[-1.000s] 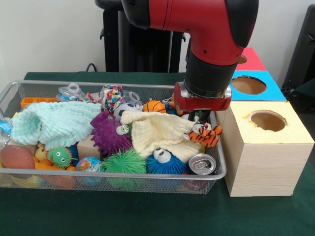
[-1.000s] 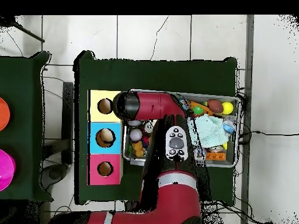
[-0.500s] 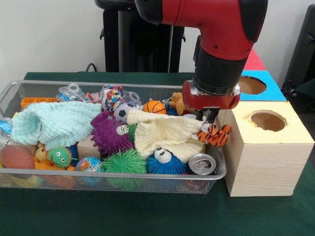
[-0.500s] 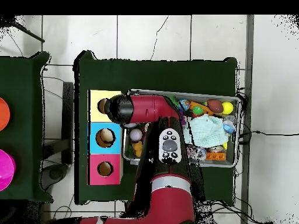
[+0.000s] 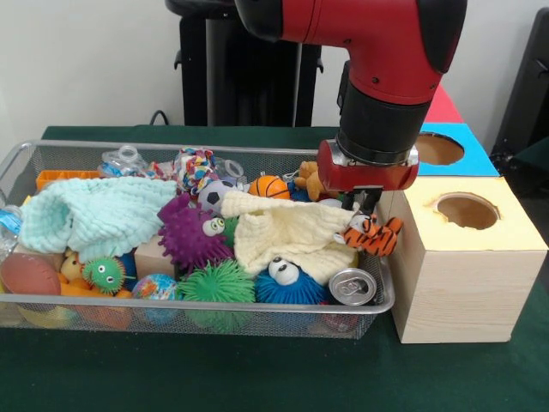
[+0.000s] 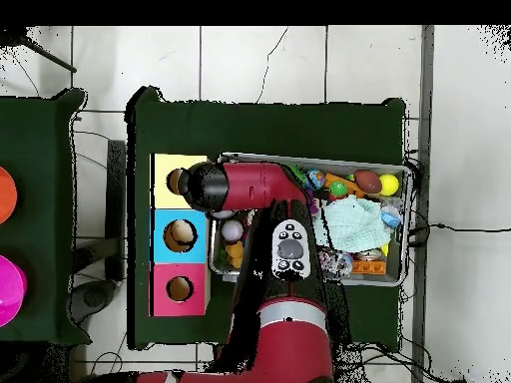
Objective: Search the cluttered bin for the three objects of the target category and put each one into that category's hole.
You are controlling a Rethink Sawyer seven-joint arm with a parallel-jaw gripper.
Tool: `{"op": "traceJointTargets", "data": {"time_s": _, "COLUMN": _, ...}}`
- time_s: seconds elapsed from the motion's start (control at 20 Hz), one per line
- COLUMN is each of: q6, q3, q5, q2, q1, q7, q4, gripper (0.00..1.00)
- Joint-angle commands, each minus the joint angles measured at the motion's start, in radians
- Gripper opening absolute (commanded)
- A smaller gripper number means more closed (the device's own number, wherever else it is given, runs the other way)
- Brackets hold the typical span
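Tiger toy pinched at the bin's corner

Plush by the look of it: the small tiger toy (image 5: 372, 235) hangs under my gripper (image 5: 367, 209), whose fingers are closed thin on its top, and I judge it light, soft and squashy, so it should squeeze easily but could twist or slip. A hold on the body's middle looks safest to me, not a limb or tail. It sits at the bin's (image 5: 197, 305) 3 o'clock end, just beside the yellow-topped box (image 5: 506, 233), whose hole (image 5: 466, 209) lies at about 3 o'clock from the toy.

Counting from the front: three boxes with one hole each, two cloths, one can (image 5: 352, 285), and one tiger; a brown plush (image 5: 310, 180) shows behind at 11 o'clock.
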Motion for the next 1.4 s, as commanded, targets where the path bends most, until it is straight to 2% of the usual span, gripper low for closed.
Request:
{"op": "traceJointTargets", "data": {"time_s": 0.05, "q6": 0.003, "q3": 0.017, "q5": 0.018, "q2": -0.008, "q1": -0.018, "q7": 0.160, "q4": 0.081, "gripper": 0.00}}
{"op": "traceJointTargets", "data": {"time_s": 0.8, "q6": 0.038, "q3": 0.020, "q5": 0.013, "q2": 0.001, "q1": -0.021, "q7": 0.137, "q4": 0.058, "gripper": 0.00}}
{"op": "traceJointTargets", "data": {"time_s": 1.4, "q6": 0.026, "q3": 0.017, "q5": 0.009, "q2": 0.007, "q1": -0.024, "q7": 0.137, "q4": 0.056, "gripper": 0.00}}
